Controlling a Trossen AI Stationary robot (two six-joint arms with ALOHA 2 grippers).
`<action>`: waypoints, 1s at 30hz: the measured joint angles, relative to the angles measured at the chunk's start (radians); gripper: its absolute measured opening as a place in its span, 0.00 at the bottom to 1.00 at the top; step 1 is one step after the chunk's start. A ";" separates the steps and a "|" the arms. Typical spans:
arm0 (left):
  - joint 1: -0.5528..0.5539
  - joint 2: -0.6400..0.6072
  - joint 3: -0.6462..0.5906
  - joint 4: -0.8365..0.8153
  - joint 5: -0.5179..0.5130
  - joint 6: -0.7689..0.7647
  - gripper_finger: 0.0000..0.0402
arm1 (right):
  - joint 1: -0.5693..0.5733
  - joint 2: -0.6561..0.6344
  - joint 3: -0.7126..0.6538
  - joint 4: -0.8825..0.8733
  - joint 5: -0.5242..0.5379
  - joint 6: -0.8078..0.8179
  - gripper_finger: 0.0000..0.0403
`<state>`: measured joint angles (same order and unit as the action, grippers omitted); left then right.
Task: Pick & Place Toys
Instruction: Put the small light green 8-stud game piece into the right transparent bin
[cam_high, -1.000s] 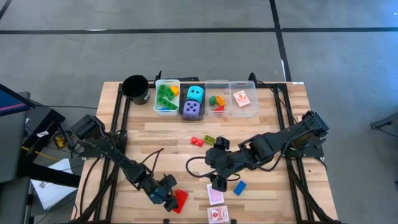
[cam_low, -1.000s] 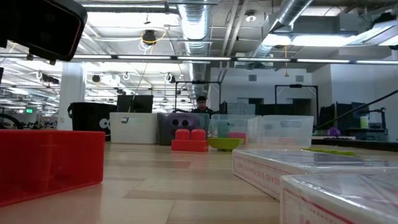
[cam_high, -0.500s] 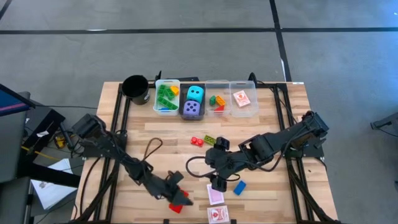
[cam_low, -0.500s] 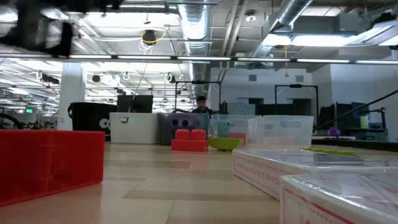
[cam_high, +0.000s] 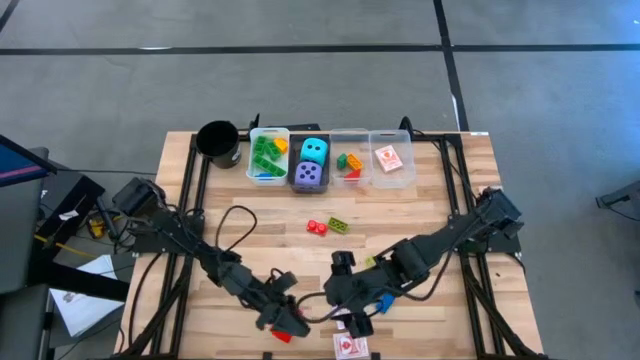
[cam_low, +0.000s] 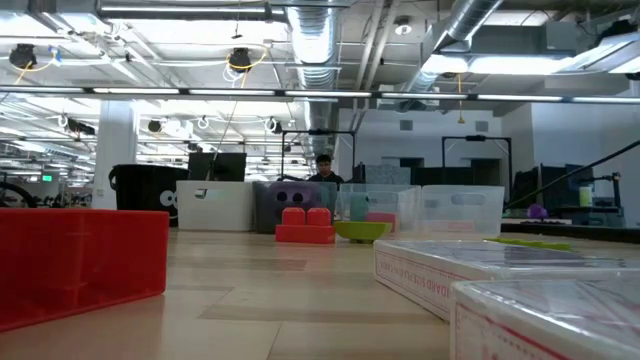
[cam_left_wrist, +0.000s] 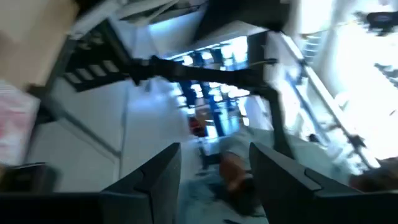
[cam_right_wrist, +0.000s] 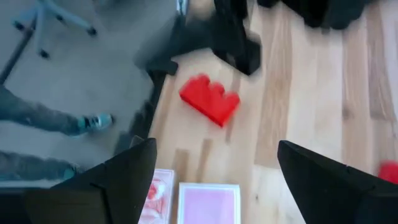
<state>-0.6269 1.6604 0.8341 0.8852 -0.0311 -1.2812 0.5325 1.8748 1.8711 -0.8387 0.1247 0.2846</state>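
Note:
A big red brick (cam_high: 286, 331) (cam_low: 80, 265) (cam_right_wrist: 209, 99) lies flat on the table near its front edge. My left gripper (cam_high: 290, 314) (cam_left_wrist: 214, 177) hangs well above it, pointing level, open and with nothing between its fingers. My right gripper (cam_high: 350, 314) (cam_right_wrist: 217, 180) hovers open to the brick's right, over two red-white cards (cam_right_wrist: 208, 202) (cam_high: 350, 345) that lie flat on the wood. A blue brick (cam_high: 383, 300) shows partly beside the right arm. A small red brick (cam_high: 316, 227) and a green-yellow brick (cam_high: 338, 225) lie mid-table.
Four plastic bins (cam_high: 390, 160) stand in a row at the far edge, holding green bricks, two dice and a card. A black round cup (cam_high: 217, 140) stands to their left. A loose cable (cam_high: 235, 222) loops over the table's left half. A person's legs (cam_right_wrist: 37, 118) show beyond the table.
My left gripper has risen from the table beside the red brick and tipped up from pointing down to level, leaving the low view. The red brick has stayed where it was. My right gripper has moved toward the table's near edge, over the cards.

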 joint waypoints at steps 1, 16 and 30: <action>-0.004 -0.011 0.001 0.009 -0.003 0.001 0.45 | 0.002 0.004 0.000 -0.001 0.000 0.001 0.81; -0.033 -0.260 0.003 0.004 -0.284 0.335 0.40 | -0.092 0.026 -0.035 -0.161 0.149 0.013 0.81; -0.070 -0.311 0.002 0.007 -0.412 0.468 0.39 | -0.411 0.028 -0.271 -0.087 -0.058 0.040 0.81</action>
<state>-0.6971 1.3491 0.8360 0.8921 -0.4428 -0.8133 0.1217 1.9030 1.6003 -0.9257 0.0667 0.3250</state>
